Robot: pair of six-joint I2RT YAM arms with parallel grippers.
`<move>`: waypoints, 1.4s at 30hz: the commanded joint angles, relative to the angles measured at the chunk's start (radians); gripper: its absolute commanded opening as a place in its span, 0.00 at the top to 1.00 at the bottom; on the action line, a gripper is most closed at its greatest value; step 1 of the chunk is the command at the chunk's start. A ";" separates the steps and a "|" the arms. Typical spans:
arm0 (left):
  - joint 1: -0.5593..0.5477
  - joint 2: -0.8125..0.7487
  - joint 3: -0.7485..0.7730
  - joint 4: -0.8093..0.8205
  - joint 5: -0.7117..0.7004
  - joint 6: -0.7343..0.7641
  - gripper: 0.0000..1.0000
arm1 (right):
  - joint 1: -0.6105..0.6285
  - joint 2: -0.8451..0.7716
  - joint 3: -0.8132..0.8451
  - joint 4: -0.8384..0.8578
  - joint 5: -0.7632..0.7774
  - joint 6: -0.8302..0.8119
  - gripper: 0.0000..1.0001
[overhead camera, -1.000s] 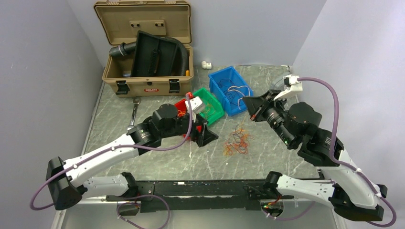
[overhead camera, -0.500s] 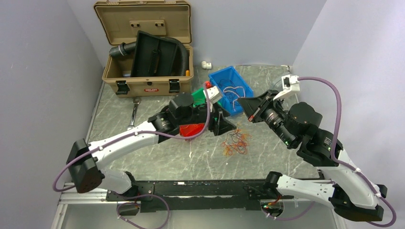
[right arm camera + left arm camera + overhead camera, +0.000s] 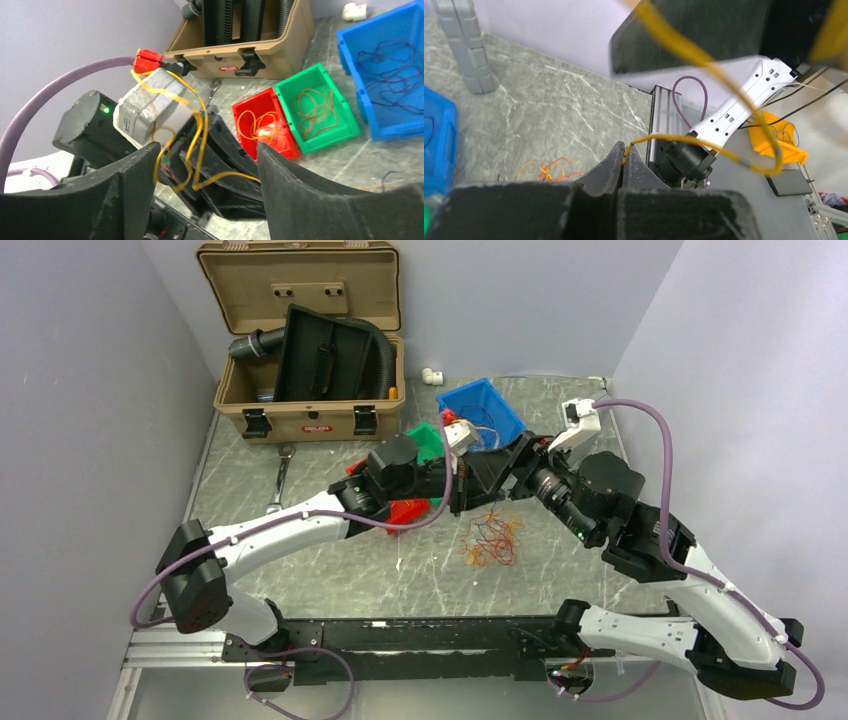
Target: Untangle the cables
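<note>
Tangle, top view: cables [image 3: 490,540] heaped loose mid-tabletop, a little toward the right edge.
Left gripper [image 3: 625,159], left wrist view: jaws closed on one orange cable [image 3: 644,138]; loop rises out of frame.
Right gripper [image 3: 205,150], right wrist view: spread wide, holding nothing, straddling that loop.
Snag: loop drapes over the left arm's grey camera block [image 3: 150,107]; pulling apart probably cinches it there.
Slip: thin strand, likely tugged out of the pinch if jerked.
</note>
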 commanded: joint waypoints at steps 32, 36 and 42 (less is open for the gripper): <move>0.193 -0.235 -0.093 0.084 0.131 -0.225 1.00 | 0.005 -0.061 -0.669 0.622 -0.310 -0.314 0.19; 0.194 -0.230 -0.096 0.107 0.135 -0.243 1.00 | 0.005 -0.045 -0.694 0.715 -0.217 -0.319 0.46; 0.210 -0.265 0.002 -0.140 0.003 -0.092 1.00 | 0.005 -0.098 -0.728 0.604 -0.082 -0.249 0.84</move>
